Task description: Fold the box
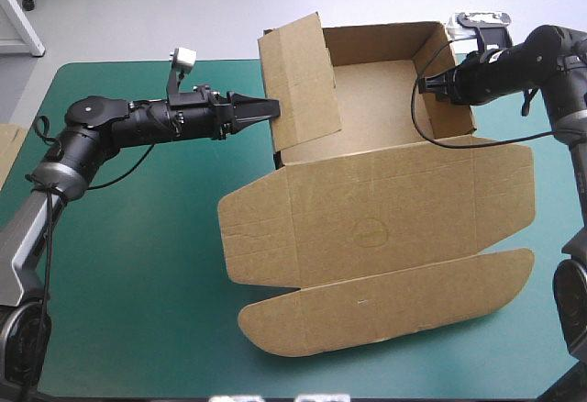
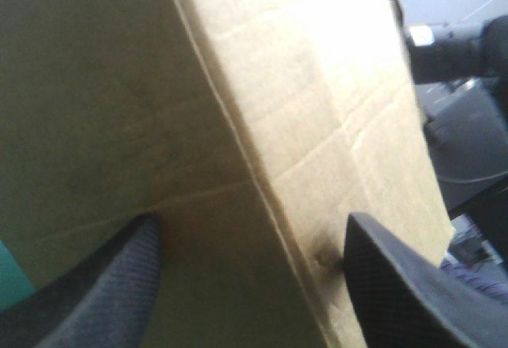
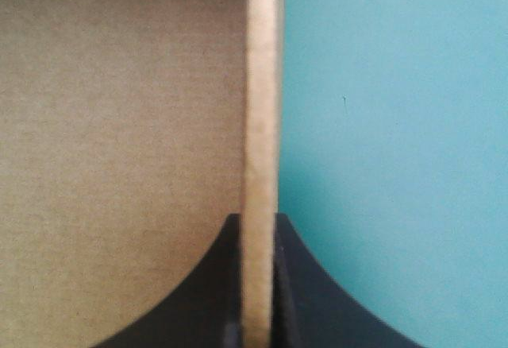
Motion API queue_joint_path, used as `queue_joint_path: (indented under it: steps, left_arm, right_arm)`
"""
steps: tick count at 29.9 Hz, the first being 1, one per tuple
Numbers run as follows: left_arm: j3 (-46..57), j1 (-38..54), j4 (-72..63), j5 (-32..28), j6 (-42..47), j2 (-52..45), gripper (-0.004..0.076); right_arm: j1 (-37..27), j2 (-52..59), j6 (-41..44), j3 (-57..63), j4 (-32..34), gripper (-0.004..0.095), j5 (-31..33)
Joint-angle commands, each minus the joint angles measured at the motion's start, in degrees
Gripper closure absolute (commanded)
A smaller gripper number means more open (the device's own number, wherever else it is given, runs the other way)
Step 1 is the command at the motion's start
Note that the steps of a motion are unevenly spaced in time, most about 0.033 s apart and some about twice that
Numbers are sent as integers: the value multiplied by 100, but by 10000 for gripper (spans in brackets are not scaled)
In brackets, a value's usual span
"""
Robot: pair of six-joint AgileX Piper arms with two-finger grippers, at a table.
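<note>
The brown box (image 1: 367, 228) lies mid-table, its far part raised into a tray and its lid flat toward the front with a rounded tuck flap (image 1: 385, 306). The tall left flap (image 1: 298, 81) stands upright and leans inward. My left gripper (image 1: 273, 106) is at this flap's outer face; in the left wrist view it (image 2: 250, 221) stands open with the board (image 2: 262, 125) close ahead. My right gripper (image 1: 424, 85) is shut on the tray's right wall (image 1: 451, 117); the right wrist view shows the wall's edge (image 3: 260, 110) pinched between its fingers (image 3: 258, 221).
An edge of more brown board (image 1: 7, 150) shows at the table's left edge. The teal-green cover (image 1: 138, 264) is bare to the front left of the box and along the right of the tray.
</note>
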State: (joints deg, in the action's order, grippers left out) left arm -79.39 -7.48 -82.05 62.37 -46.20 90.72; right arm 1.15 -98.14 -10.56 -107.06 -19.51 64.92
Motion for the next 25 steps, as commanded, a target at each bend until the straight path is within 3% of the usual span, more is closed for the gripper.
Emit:
queue_joint_path:
  steps: [1,7,12,25]
  left_arm:
    - [-634,-336,870,-297,575,-178,239]
    - [-1280,-695,1874,-460,1213,-27,240]
    - [-1971,-929,3248,-261,2252,219,240]
    - [-3085,-1860,5668,-117,3587,762,241]
  right_arm:
    - [-36,272,38,-173,-240,908,-199]
    - [-36,272,53,-173,-160,908,-134]
    - [-36,272,124,-173,-104,908,-123]
    - [-36,272,292,-173,-151,908,-97]
